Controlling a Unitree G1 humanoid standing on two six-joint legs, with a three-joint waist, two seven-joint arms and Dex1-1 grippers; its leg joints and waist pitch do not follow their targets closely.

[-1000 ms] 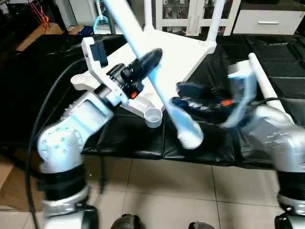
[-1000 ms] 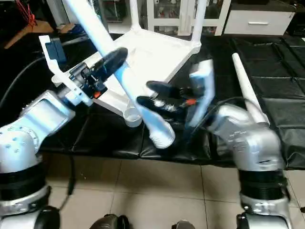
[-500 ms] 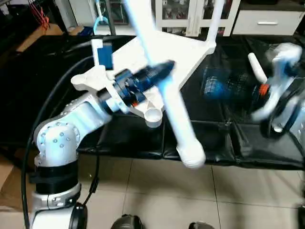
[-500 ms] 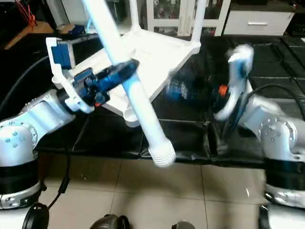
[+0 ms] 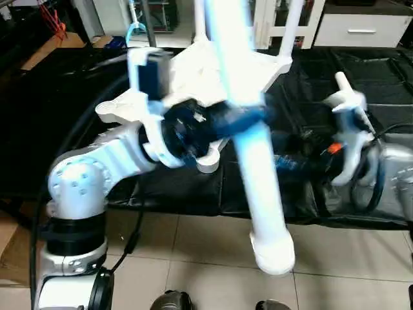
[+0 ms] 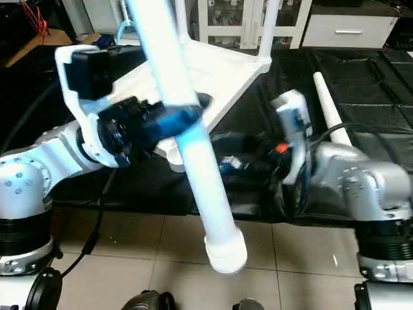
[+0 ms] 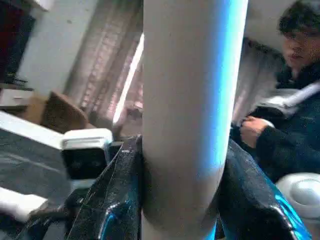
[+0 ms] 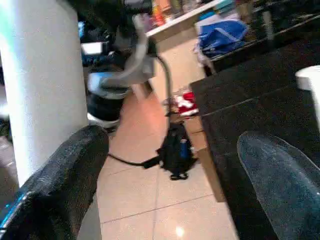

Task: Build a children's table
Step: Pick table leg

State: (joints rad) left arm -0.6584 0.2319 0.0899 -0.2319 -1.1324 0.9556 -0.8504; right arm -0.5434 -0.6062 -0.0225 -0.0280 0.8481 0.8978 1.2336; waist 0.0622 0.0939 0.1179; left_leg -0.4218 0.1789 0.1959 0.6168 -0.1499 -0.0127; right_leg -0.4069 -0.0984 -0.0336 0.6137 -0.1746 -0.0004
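Note:
The children's table lies as a white tabletop point(image 5: 258, 68) upside down on the black mat, with two legs point(image 5: 293, 19) standing in its far sockets. My left gripper point(image 5: 242, 119) is shut on a third white leg point(image 5: 258, 168), seen close in the left wrist view as leg point(image 7: 190, 100). The leg slants steeply, its ribbed end point(image 5: 274, 255) low over the floor. My right gripper point(image 8: 172, 140) stands open just right of that leg point(image 8: 45, 85), which is outside its fingers point(image 8: 65, 170). A fourth leg point(image 6: 329, 116) lies on the mat at the right.
The near corner socket point(image 5: 208, 161) of the tabletop sits under the held leg. White cabinets point(image 5: 361, 26) stand behind the mat and tiled floor point(image 5: 193, 258) lies in front. A person point(image 7: 290, 125) in a dark sleeve appears in the left wrist view.
My right gripper let go of the held leg's lower part, opened wide, swung right and came partly back. The left arm turned the leg steeper, its ribbed end now lower and nearer.

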